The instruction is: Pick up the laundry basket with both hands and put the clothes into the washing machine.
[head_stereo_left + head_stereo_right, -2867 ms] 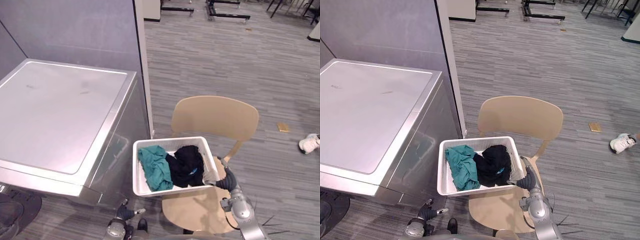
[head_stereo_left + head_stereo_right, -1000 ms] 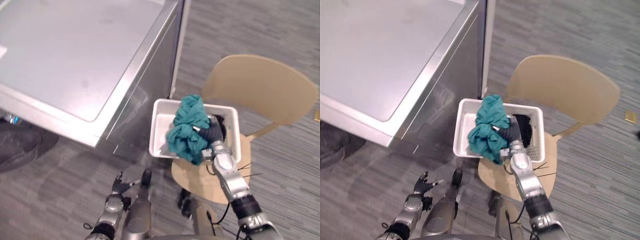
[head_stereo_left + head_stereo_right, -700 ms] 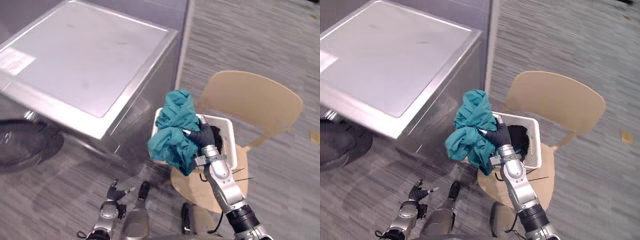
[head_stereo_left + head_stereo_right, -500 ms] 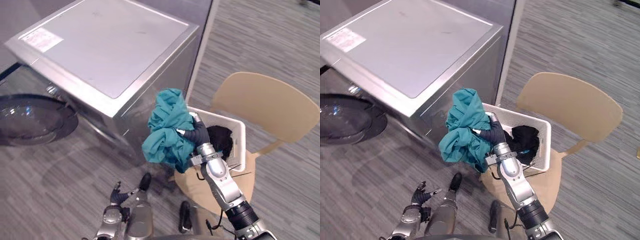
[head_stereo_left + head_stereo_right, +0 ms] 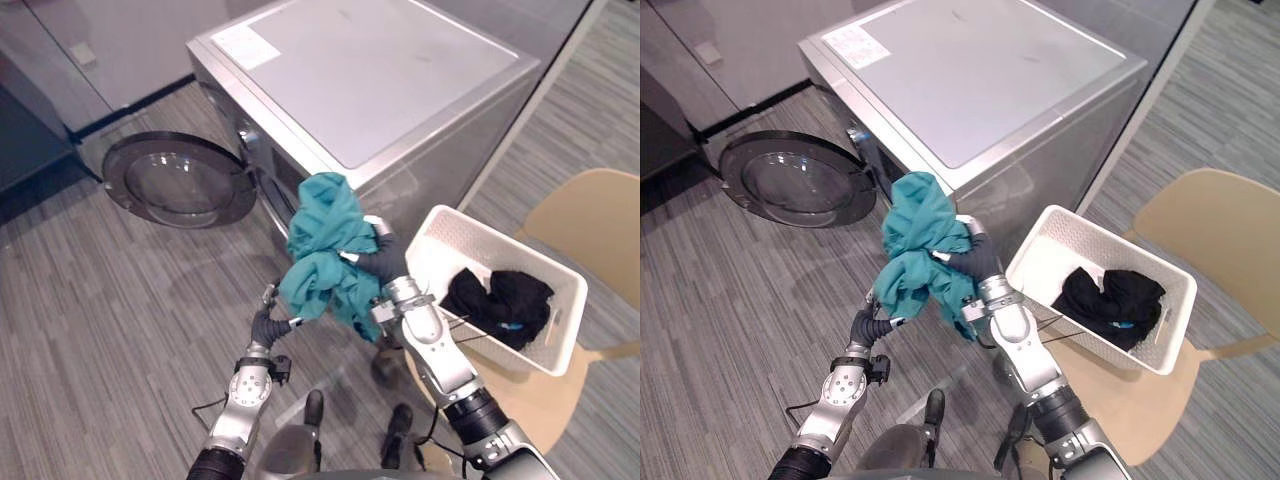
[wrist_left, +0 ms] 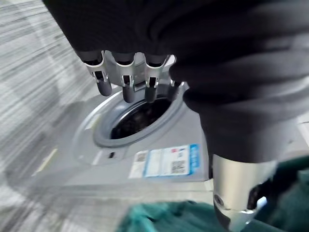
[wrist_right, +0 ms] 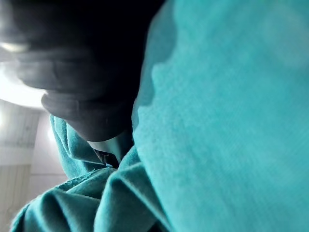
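**Left eye view: teal cloth gripped in the right hand, in front of the open washer**

At the far left the round glass door (image 5: 178, 181) of the washer (image 5: 370, 70) is swung wide open over the grey striped floor (image 5: 100, 330). The washer's flat silver top is bare apart from a label near one corner. In the left wrist view the dark drum opening (image 6: 140, 121) shows past the fingers (image 6: 124, 86), with a label on the front panel below it.

The left hand (image 5: 268, 325) is raised low in front of the washer. Its fingers are loose and hold nothing, and their tips lie just beside the lower edge of the teal cloth (image 5: 325, 258); whether they touch it I cannot tell.

The teal cloth hangs bunched in the air in front of the washer, clear of the basket and outside the drum. The right hand (image 5: 385, 265) has its fingers curled round the cloth and grips it from the right side. In the right wrist view the cloth (image 7: 217, 121) lies pressed close against the hand's dark cover.

To the right, the white basket (image 5: 440, 228) sits on the seat of the tan chair (image 5: 595, 215), close beside the washer's side wall. The black cloth (image 5: 500, 300) lies crumpled in the basket's right half; the left half is bare.
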You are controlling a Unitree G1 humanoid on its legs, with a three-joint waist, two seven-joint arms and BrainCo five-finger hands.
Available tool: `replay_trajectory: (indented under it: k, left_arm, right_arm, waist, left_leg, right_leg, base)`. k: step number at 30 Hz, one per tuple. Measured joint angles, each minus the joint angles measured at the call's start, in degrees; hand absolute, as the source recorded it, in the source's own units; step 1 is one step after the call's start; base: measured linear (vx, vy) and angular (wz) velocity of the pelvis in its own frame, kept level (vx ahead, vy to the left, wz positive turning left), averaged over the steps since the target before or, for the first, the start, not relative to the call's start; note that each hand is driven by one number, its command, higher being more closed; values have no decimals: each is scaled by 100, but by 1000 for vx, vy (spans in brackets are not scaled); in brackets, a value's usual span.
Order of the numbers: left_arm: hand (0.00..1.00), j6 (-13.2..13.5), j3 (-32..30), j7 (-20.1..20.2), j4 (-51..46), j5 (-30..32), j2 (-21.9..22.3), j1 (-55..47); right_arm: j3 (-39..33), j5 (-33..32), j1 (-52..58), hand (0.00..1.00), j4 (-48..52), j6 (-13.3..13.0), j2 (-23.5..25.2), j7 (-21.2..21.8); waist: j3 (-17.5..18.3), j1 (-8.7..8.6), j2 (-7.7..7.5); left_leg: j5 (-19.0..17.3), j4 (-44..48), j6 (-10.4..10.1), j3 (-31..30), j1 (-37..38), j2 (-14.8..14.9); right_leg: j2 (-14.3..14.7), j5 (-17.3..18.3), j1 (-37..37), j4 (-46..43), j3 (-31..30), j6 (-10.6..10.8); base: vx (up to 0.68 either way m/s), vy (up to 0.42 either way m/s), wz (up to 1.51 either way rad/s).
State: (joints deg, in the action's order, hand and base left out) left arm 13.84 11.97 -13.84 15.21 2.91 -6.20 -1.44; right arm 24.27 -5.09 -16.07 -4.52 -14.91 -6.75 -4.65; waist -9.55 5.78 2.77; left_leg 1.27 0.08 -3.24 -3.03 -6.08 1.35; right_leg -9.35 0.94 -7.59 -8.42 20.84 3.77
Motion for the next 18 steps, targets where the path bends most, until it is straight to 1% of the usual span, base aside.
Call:
replay_trajectory:
  k: [2, 4, 5, 7, 8, 9, 10, 11, 12, 15, 18]
  left_arm:
    - [0, 95, 184, -44, -297, 6, -90, 51]
    - [0, 169, 383, -77, -479, 58, -132, 68]
    - [0, 172, 544, -118, -557, 140, -142, 104]
    - [0, 171, 706, -138, -578, 191, -123, 200]
    - [0, 157, 829, -172, -583, 224, -119, 314]
    - [100, 140, 850, -243, -592, 296, -120, 365]
    - [100, 83, 884, -317, -596, 434, -119, 398]
    - [100, 55, 901, -349, -596, 466, -120, 398]
    - [100, -4, 962, -417, -596, 527, -121, 399]
    - [100, -86, 1035, -542, -596, 614, -126, 427]
    - [100, -125, 1042, -609, -595, 679, -127, 427]
  right_arm:
    - [258, -4, -49, 100, -141, 0, 87, 66]
    - [451, -65, -66, 100, -277, 0, 170, 165]
    - [628, -163, -106, 100, -415, 1, 210, 231]
    - [814, -313, -181, 100, -581, 1, 218, 247]
    - [846, -423, -251, 100, -681, 0, 243, 240]
    - [851, -586, -315, 100, -752, -5, 265, 242]
    - [911, -797, -379, 100, -912, -11, 307, 241]
    - [946, -863, -388, 100, -962, -31, 317, 241]
    - [1009, -1041, -376, 0, -1017, -48, 322, 242]
    - [1080, -1422, -306, 0, -1061, -115, 319, 244]
    - [1154, -1568, -185, 0, -1052, -177, 294, 245]
  waist:
    - [108, 5, 5]
    - [128, 12, 6]
    - [165, 26, -2]
    - [268, 120, 27]
    - [304, 129, 16]
    - [314, 130, 30]
    - [388, 138, 73]
    - [417, 137, 86]
    - [481, 137, 101]
    - [536, 137, 126]
    - [544, 137, 127]
  left_leg:
    - [34, -30, -11, -92, -12, -10]
    - [45, -30, -26, -168, 37, 2]
    - [93, -48, -99, -203, 62, 14]
    - [170, -144, -114, -283, 79, 54]
    - [315, -223, -216, -321, 79, 66]
    - [354, -237, -249, -360, 80, 82]
    - [354, -240, -249, -402, 83, 132]
    - [354, -245, -249, -414, 90, 150]
    - [354, -261, -250, -449, 94, 187]
    - [349, -327, -254, -472, 107, 299]
    - [324, -333, -285, -460, 76, 392]
  right_leg:
    - [9, -18, 69, 75, 91, 22]
    - [32, -19, 182, 120, 156, 25]
    - [54, -24, 246, 160, 207, 18]
    - [97, -28, 246, 169, 237, 11]
    - [110, -26, 252, 175, 238, 8]
    - [131, -18, 272, 176, 254, -6]
    - [190, -6, 294, 175, 272, -34]
    - [213, -3, 302, 176, 272, -45]
    - [253, 13, 309, 170, 278, -71]
    - [351, 48, 304, 136, 278, -141]
    - [416, 164, 233, -1, 243, -219]
  base:
    - [8, 2, 31]
    - [11, -27, 24]
    - [-2, -33, 17]
    - [-2, -61, 16]
    - [-20, -77, 23]
    - [-41, -75, 26]
    - [-39, -61, 16]
    - [-37, -56, 10]
    - [-27, -42, 7]
    - [-60, -51, 6]
    - [-97, -58, -5]
